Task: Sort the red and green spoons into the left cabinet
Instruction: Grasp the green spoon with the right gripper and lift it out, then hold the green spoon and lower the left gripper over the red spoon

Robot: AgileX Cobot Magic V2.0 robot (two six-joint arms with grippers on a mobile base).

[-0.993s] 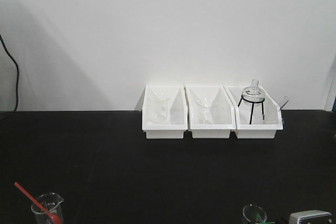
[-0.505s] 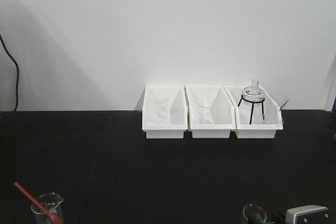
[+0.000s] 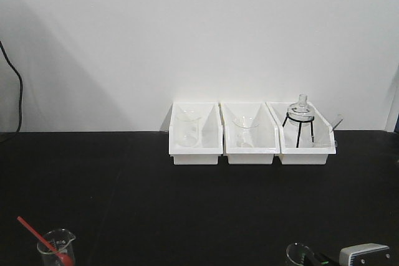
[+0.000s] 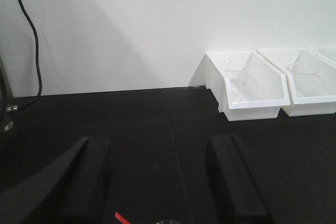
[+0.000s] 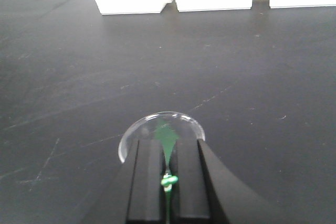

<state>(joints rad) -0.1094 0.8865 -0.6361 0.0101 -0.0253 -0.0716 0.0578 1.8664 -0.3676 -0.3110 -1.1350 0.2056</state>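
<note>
The red spoon leans in a glass beaker at the table's near left; its handle tip shows below my left gripper, which hangs open above it and holds nothing. At the near right, my right gripper is shut on the thin handle of the green spoon. The spoon's bowl hangs inside a second glass beaker, which also shows in the front view. The left cabinet is the leftmost white bin at the back wall.
Three white bins line the back wall. Two hold glass beakers, and the right one holds a flask on a black tripod. A black cable hangs at the far left wall.
My right gripper has shifted slightly left at the bottom edge of the front view. The green seen inside the right beaker earlier now shows beside the gripper. The red spoon is unmoved.
</note>
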